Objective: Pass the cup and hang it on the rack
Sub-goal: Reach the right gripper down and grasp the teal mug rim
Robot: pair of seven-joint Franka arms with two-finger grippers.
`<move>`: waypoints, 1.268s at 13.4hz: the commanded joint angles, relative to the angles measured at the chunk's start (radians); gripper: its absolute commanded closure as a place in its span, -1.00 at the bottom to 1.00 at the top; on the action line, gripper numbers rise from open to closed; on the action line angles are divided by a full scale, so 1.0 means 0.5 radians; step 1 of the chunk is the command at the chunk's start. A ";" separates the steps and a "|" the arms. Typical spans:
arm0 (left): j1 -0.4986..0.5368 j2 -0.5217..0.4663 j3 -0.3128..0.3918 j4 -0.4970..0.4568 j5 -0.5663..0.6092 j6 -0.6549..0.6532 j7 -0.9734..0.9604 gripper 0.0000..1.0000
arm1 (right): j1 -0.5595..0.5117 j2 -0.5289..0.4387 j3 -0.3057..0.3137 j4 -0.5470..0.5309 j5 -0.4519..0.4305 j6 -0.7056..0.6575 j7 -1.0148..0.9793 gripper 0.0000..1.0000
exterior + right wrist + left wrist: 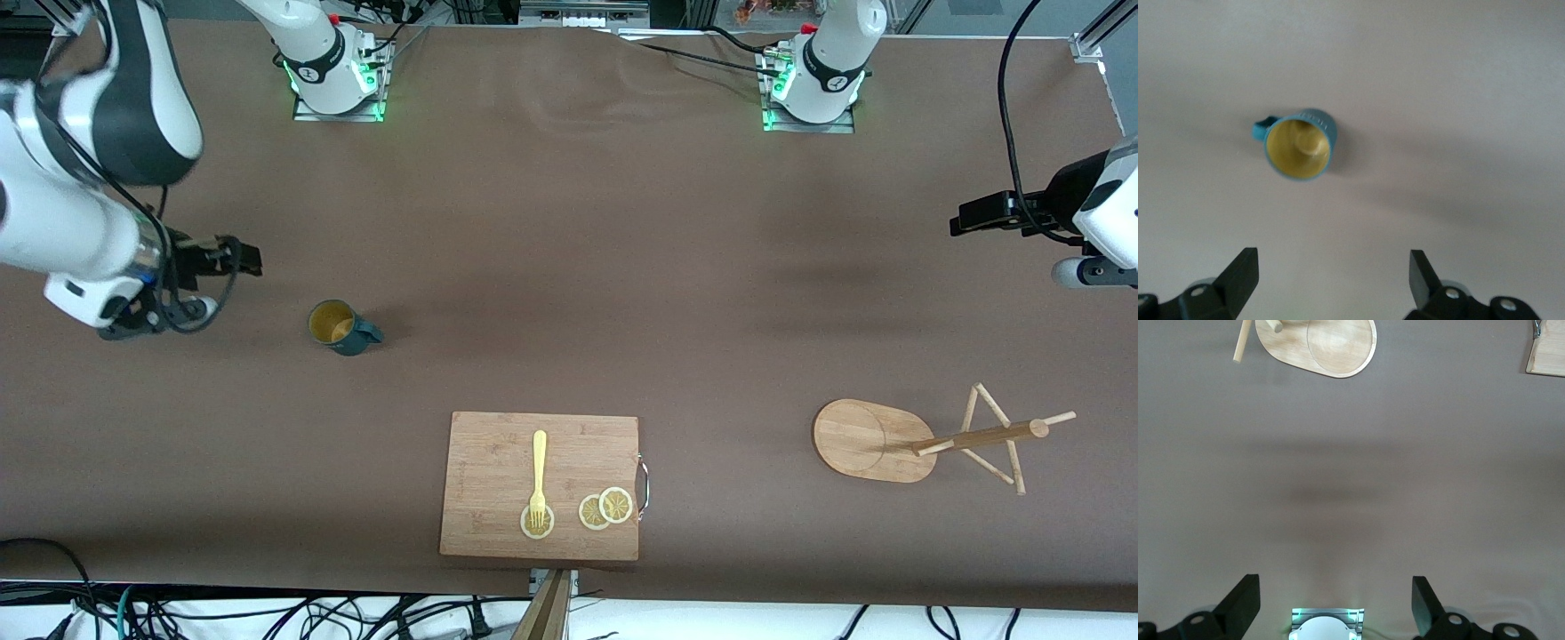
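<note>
right tool (1331, 283): fingers wide apart, holding nothing, touching nothing; hangs over bare counter (569, 267) at the right arm's end.
left tool (1335, 603): fingers wide apart too, empty; up over bare counter at the left arm's end. This arm waits.
cup (1299, 143): upright on the counter, mouth up, ochre inside showing, clear of the right tool and ahead of it in its wrist view. Handle (1261, 128) sticks out sideways. Nothing touches it.
rack (925, 438): oval base flat on the counter, pole and pegs leaning toward the left arm's end as the front view shows it. Ahead of the left tool; only the base and parts of two pegs show in its wrist view. No cup on it.
board (540, 485): with fork (539, 476) and lemon slices (606, 508), between cup and rack, well apart from both tools. Not part of the job.
step: judged near the start, reach for the cup under way; pickup, handover and hanging all left.
next move: right tool needs to come down over the cup and close on its rim or wall, leaving the handle free for a peg.
risk: cup is small; an off-centre grip could tip it.
</note>
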 commanded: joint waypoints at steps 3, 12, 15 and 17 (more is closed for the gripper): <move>-0.014 0.030 0.001 0.063 0.037 -0.022 0.002 -1.00 | 0.003 0.226 0.008 -0.097 0.009 0.343 0.154 -0.99; -0.011 0.030 0.001 0.063 0.037 -0.022 0.002 -1.00 | 0.046 0.328 0.011 -0.441 0.012 0.795 0.246 -0.92; -0.011 0.030 0.001 0.063 0.037 -0.022 0.002 -1.00 | 0.055 0.340 0.014 -0.447 0.012 0.804 0.246 -0.57; -0.011 0.030 0.001 0.063 0.037 -0.022 0.002 -1.00 | 0.058 0.346 0.014 -0.447 0.046 0.804 0.247 -0.25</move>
